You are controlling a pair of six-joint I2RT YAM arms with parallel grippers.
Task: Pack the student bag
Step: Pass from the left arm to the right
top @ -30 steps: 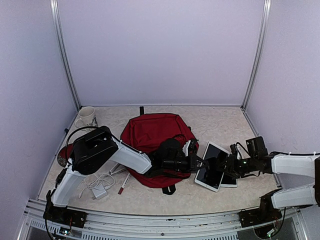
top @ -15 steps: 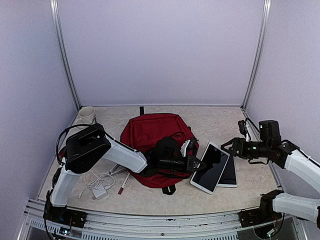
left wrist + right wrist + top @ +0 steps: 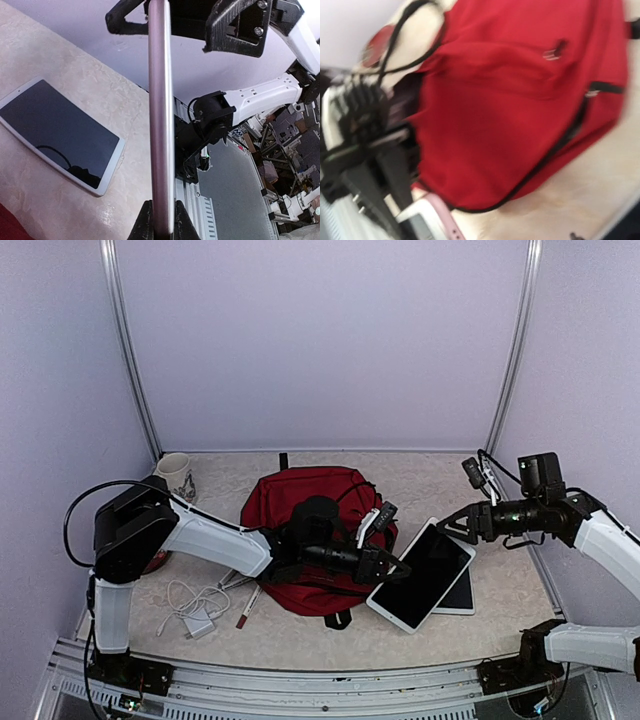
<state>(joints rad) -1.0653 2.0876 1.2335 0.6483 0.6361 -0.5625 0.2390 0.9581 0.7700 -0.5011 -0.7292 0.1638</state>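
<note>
While the left gripper [image 3: 394,568] pinches the tablet [image 3: 428,575] — right gripper [image 3: 462,524] seemingly spread, centre-right — steer it slowly into the student bag [image 3: 300,502].

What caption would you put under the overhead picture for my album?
Left claw grips a tablet by its edge beside the red bag; right claw open near it.

Right wrist view shows the student bag [image 3: 510,110] blurred, edges cropped.
</note>
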